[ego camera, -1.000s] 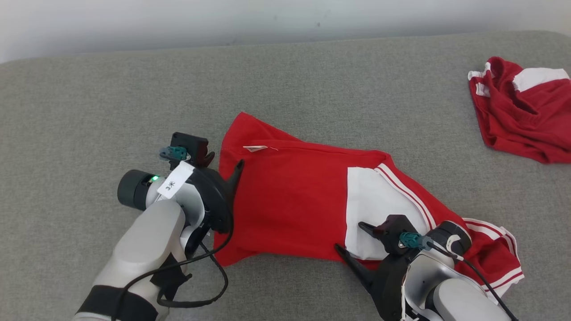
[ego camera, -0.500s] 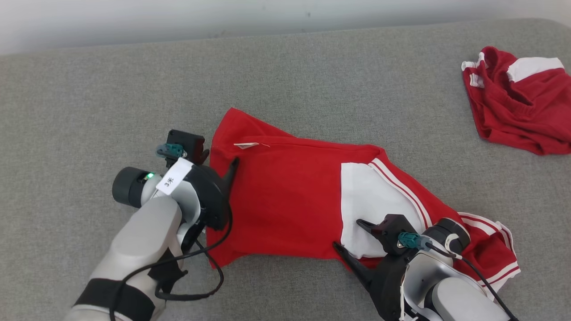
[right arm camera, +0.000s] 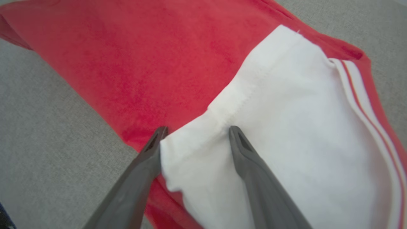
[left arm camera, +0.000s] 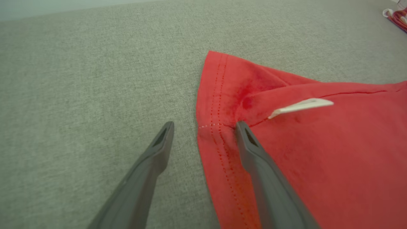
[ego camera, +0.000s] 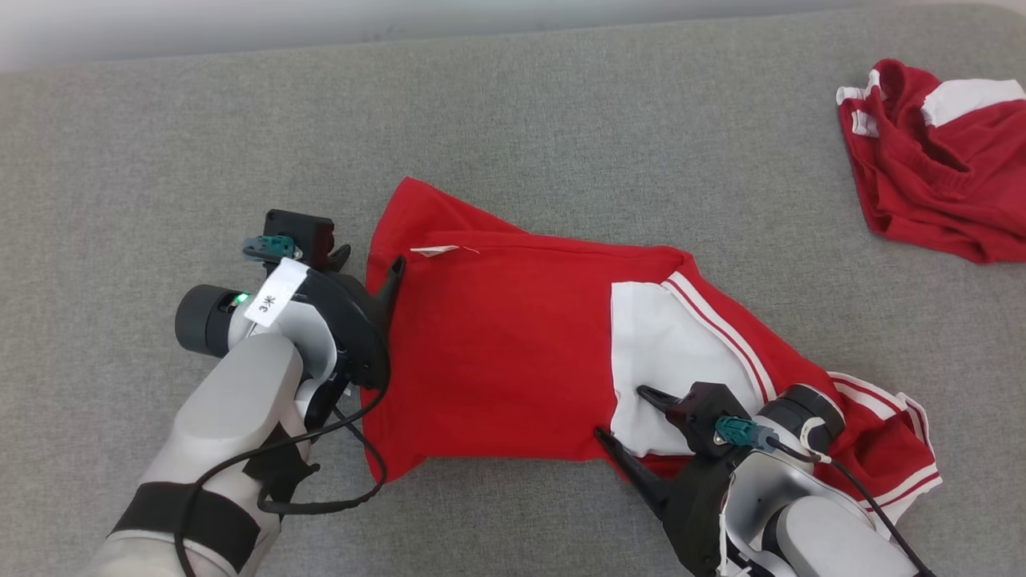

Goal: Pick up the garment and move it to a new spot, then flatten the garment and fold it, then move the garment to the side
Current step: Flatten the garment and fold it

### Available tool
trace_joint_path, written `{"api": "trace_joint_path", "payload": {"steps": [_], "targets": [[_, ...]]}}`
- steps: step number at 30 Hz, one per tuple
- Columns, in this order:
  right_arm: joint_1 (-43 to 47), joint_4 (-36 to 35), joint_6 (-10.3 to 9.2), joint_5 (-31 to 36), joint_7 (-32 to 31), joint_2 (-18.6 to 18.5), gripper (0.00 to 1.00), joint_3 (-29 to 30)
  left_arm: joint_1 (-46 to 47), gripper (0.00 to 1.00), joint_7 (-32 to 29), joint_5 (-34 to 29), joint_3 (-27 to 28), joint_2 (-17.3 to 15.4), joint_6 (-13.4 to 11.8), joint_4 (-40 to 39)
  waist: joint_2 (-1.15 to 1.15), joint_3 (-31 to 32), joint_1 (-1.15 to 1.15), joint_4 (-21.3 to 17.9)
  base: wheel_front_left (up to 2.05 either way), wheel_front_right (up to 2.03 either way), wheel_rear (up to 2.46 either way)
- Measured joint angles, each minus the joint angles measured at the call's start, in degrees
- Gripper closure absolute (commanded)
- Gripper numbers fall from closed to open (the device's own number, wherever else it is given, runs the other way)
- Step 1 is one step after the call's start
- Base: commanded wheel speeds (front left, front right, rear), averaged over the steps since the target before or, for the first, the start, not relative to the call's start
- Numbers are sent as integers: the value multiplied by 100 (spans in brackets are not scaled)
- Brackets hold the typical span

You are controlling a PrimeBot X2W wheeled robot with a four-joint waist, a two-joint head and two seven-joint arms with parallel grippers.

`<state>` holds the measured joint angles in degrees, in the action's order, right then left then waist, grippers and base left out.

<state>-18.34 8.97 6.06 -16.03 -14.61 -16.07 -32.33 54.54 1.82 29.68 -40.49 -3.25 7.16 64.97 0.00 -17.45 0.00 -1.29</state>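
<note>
Garment (ego camera: pixel 513 353) lies mostly spread on the worktop (ego camera: pixel 160 120), one end rumpled: flattening looks unfinished, folding not begun. Left pincer (left arm camera: pixel 205 124) gapes empty astride its hem (left arm camera: pixel 216 152), right pincer (right arm camera: pixel 198 128) likewise over its white panel (right arm camera: pixel 286 121).

The red garment (ego camera: pixel 497 344), white-panelled, lies mostly flat before me, running ten o'clock to four. Its striped four-o'clock end is bunched.

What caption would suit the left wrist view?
Open left gripper straddling the hemmed edge of a red garment on grey surface.
</note>
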Motion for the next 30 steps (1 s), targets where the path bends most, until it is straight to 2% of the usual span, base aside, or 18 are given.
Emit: {"api": "trace_joint_path", "payload": {"steps": [1,2,3,4,5,6,12,16,22,30], "targets": [[-1,-12,-1,1,1,-1,0,2,3,0,0,36,1,-1,0,13,0,-19,0,-3,0,0,0],[-5,-18,-1,1,0,-2,0,3,9,12,-1,60,-20,0,0,16,0,-38,0,-5,0,0,0],[-10,-22,-1,2,0,-4,8,4,14,60,-1,69,-58,1,0,12,0,-57,0,-5,0,0,0],[-17,-26,-1,3,1,-5,55,8,19,89,1,105,-67,11,0,11,0,-74,0,-3,0,0,0],[-41,-27,-2,4,1,-12,88,12,30,100,22,116,-92,13,0,9,0,-89,0,1,0,0,0],[-71,-30,-7,5,4,-25,100,26,48,100,23,116,-136,15,0,-3,0,-101,0,9,0,0,0],[-106,11,-9,-55,145,-10,100,157,118,100,143,214,-313,56,0,-31,0,-96,0,114,0,0,0],[-101,18,-8,-581,321,266,100,417,118,100,292,561,-143,23,0,-48,0,-7,0,146,0,0,0],[-77,57,11,-1203,510,210,100,843,87,100,431,1236,187,-252,46,-131,0,214,0,153,0,0,0],[310,85,57,-1986,736,231,100,1373,-282,100,400,1525,16,-444,68,-348,-1,481,-1,111,0,0,0]]}}
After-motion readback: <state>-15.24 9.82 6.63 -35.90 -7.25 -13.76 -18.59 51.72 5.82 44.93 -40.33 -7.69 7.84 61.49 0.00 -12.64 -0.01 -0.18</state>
